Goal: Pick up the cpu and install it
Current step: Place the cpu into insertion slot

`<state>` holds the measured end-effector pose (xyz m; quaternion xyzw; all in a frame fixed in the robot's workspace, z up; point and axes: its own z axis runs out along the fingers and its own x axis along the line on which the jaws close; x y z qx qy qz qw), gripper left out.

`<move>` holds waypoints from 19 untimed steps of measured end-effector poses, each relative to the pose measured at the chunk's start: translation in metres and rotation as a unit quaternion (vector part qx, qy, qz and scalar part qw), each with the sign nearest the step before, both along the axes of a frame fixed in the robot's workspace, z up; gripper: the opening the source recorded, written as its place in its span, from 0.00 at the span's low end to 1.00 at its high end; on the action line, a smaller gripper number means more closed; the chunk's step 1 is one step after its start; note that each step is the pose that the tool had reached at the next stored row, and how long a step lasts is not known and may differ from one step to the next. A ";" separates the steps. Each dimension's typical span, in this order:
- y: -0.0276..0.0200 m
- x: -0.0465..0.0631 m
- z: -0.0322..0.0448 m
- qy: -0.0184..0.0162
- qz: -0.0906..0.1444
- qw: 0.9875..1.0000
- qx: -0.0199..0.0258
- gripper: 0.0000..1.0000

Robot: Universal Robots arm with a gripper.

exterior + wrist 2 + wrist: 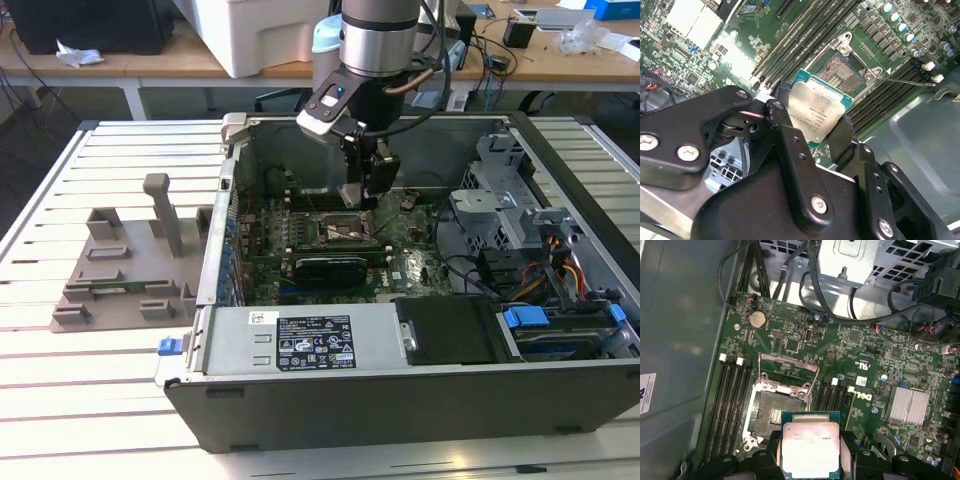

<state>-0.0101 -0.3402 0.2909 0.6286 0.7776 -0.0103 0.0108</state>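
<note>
Gripper [368,195] is down inside the open PC case [400,400], over the motherboard [790,340]; the case lies on a slatted surface [100,380]. Cpu [817,112] [811,447] is clamped betw. the two black fingers [782,117], one on each of two opposite edges. Chip is near-square, so no clear long axis. It is held flat, silver lid toward both wrist cams, green rim showing in places. Its edges are turned a little from the socket [771,415] [842,70] edges. Not seated: in both wrist views the cpu hangs above the board, offset from the socket and overlapping only one corner/edge of it. Socket is bare, contacts visible, load plate [788,372] flipped open. Memory slots [732,395] run alongside the socket. A finned heatsink [908,405] sits well apart from it.
</note>
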 end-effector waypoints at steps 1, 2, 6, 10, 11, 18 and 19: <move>0.0000 0.000 0.0000 0.000 -0.002 1.000 0.000 0.54; 0.0000 0.000 0.0000 0.000 -0.004 1.000 0.000 0.54; 0.0000 0.000 0.0000 0.000 -0.015 1.000 0.000 0.54; 0.0000 0.000 0.0000 0.000 -0.033 0.999 0.000 0.54; 0.0000 0.000 0.0000 0.000 -0.036 0.999 0.000 0.54; 0.0000 0.000 0.0000 0.000 -0.070 0.998 0.000 0.54; 0.0000 0.000 0.0000 0.000 -0.070 0.998 0.000 0.54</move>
